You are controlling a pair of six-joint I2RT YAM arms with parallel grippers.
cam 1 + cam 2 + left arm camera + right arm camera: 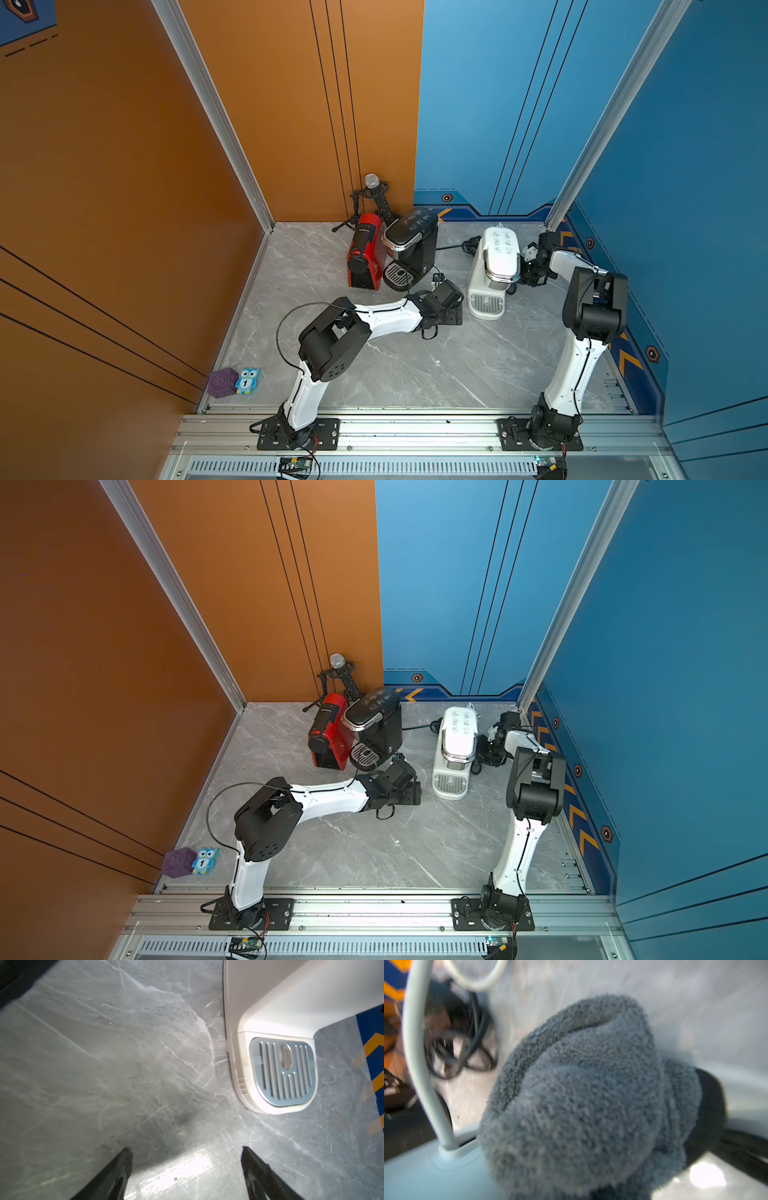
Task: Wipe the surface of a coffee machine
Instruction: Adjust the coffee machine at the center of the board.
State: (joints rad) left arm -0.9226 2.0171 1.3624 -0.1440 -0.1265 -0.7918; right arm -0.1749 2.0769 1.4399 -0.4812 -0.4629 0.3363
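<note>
Counter: grey stone-look slab with pale veining, glossy enough to throw glare. Orange panel wall along its left edge, blue along the right.

White coffee machine: smooth rounded plastic shell, chrome band under the head. Stands upright toward the counter's far right corner. D-shaped slotted metal drip grille set in its foot.

Black coffee machine: boxy, glossy top with icon buttons, at mid far edge. Red coffee machine: narrow glossy shell with a black nose, on the black one's left. Touching or just beside it, cannot tell.

Microphone: mesh ball head on a black tripod, behind the red machine at the far edge.

Left gripper: released, tapered black fingers spread wide with nothing between them. It is over bare counter near the white machine's foot.

Right gripper: at the white machine's right flank, clenched on a cloth. The cloth is blue-grey terry with a nubby pile, bunched into a rounded wad. It is against or just off the white shell, too blurred to tell.

White cord: smooth and round, leaves the shell beside the wad. Black cables lie coiled beyond it.

Purple cube and blue owl toy: side by side at the near left corner.
</note>
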